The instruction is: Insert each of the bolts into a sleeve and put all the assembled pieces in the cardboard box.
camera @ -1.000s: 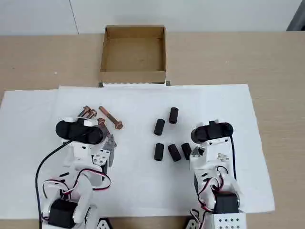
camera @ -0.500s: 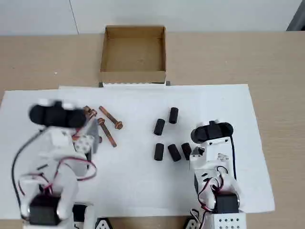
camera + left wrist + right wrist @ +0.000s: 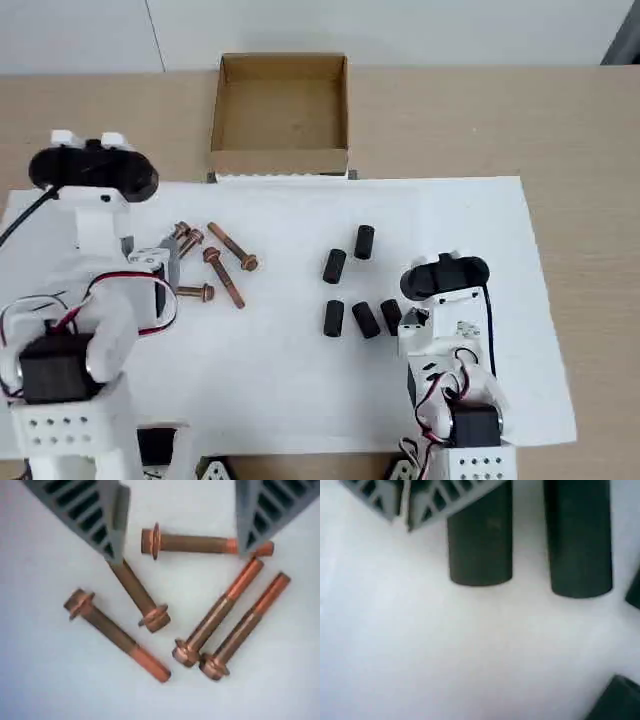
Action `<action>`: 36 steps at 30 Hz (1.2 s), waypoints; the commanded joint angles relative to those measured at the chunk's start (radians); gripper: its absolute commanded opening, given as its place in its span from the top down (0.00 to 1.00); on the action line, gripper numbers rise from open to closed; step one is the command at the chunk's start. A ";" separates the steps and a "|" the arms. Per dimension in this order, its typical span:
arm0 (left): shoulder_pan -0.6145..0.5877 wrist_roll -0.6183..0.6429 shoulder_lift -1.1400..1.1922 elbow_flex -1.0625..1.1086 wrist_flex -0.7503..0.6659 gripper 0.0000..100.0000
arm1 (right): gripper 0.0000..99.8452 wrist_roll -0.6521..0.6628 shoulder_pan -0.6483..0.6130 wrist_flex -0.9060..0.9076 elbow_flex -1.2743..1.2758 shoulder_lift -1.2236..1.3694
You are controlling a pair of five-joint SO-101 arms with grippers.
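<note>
Several copper bolts [image 3: 224,277] lie loose on the white sheet, left of centre. My left gripper [image 3: 150,268] sits just left of them, open; in the left wrist view its grey fingers [image 3: 107,525] straddle one bolt [image 3: 192,543], with other bolts [image 3: 117,635] spread beyond. Several black sleeves [image 3: 333,266] lie right of centre. My right gripper [image 3: 405,322] rests low beside the rightmost sleeve [image 3: 390,315], shut and holding nothing; the right wrist view shows its fingers [image 3: 385,500] pressed together next to two sleeves [image 3: 480,545]. The cardboard box [image 3: 280,158] stands open at the back.
A white paper sheet [image 3: 300,380] covers the wooden table [image 3: 580,130]. Bare paper stretches between the bolts and the sleeves and along the front. Both arm bases stand at the front edge.
My left arm has swung left and away from the front, uncovering a bolt that lay under it. The right arm has kept still.
</note>
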 commanded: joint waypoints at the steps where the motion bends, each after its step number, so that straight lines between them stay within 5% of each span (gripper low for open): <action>1: -0.031 0.002 0.032 -0.056 0.028 0.85 | 1.00 0.011 0.002 -0.016 -0.006 -0.018; 10: -0.074 -0.003 0.098 -0.059 0.021 0.85 | 1.00 0.005 0.013 -0.041 -0.011 -0.018; 20: -0.069 0.002 0.230 -0.059 0.020 0.85 | 1.00 -0.029 -0.015 0.107 -0.336 0.038; 36: -0.072 -0.005 0.417 -0.054 -0.031 0.85 | 1.00 -0.031 -0.033 0.222 -1.115 0.992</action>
